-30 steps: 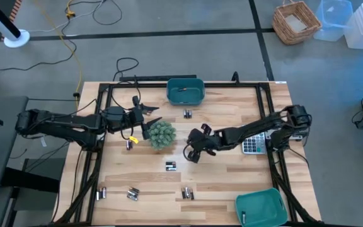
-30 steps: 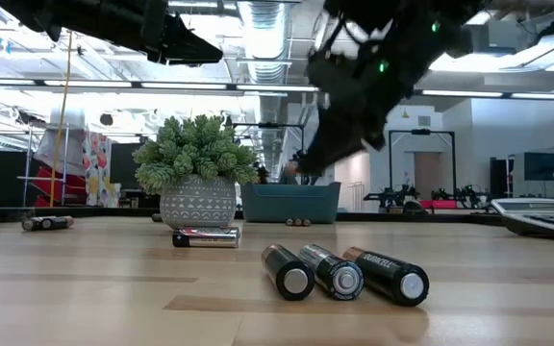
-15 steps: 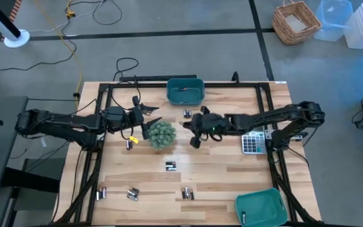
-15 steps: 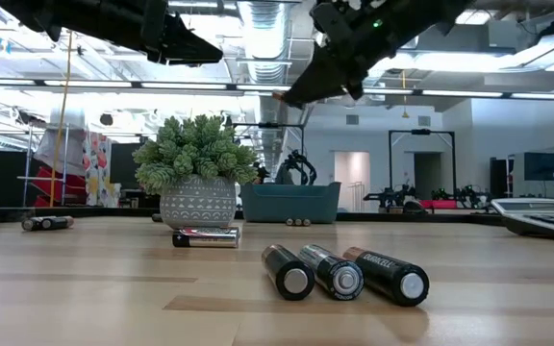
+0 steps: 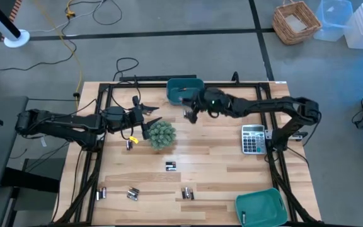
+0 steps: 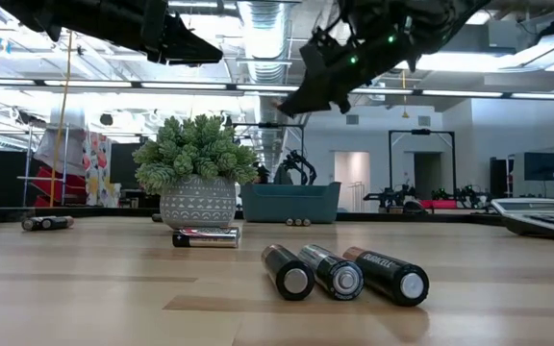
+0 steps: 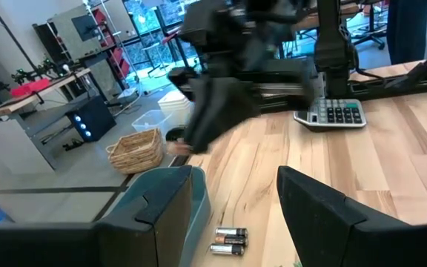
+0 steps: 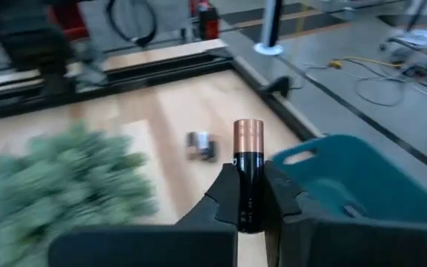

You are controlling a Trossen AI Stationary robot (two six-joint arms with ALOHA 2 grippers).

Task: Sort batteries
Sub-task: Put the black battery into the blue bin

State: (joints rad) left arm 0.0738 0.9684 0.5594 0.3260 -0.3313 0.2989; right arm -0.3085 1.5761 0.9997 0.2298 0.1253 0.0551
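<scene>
Desk (image 5: 225, 164) centre is mostly bare wood with only small battery clusters (image 5: 171, 166), so passage is free. Potted plant (image 5: 161, 134) blocks beside left claw (image 5: 149, 115); calculator (image 5: 252, 139) sits near the right edge.

Overhead layout: the right gripper (image 5: 191, 112) is hanging beside the rear teal bin (image 5: 185, 89); the left gripper (image 5: 151, 115) is waiting near the potted plant (image 5: 161, 134). Batteries (image 5: 171, 166) are lying scattered; a calculator (image 5: 252, 139) is lying right.
</scene>
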